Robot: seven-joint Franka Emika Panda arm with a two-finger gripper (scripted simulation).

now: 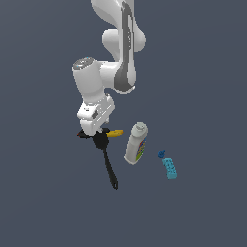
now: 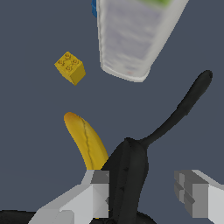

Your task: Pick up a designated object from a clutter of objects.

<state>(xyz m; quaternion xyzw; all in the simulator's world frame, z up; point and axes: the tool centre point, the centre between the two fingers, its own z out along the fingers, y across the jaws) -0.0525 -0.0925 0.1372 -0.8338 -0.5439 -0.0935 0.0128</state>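
Counting from the exterior view: one black spatula (image 1: 109,164), one banana (image 1: 115,133), one white bottle (image 1: 136,144), one light-blue brick (image 1: 170,169), one tiny blue piece (image 1: 161,154), and one black tool (image 1: 82,135), of which a short dark end with a red spot is showing. That end is peeking out at the exterior view's left of my gripper (image 1: 96,131), right beside the spatula's head. The middle of the tool is lying hidden under my hand. My wrist view is adding one yellow brick (image 2: 70,68), which I am not finding in the exterior view. My two fingers (image 2: 97,192) are standing spread apart, pinching nothing. The spatula's (image 2: 129,173) broad head is lying in the gap between them, and its handle is curving away past the bottle (image 2: 131,37). The banana (image 2: 86,142) is lying just beside the spatula head, its near end running under one finger. Whether that finger is touching either, I cannot tell. A dark band at the frame edge (image 2: 15,216) is probably the tool, but I cannot confirm it.
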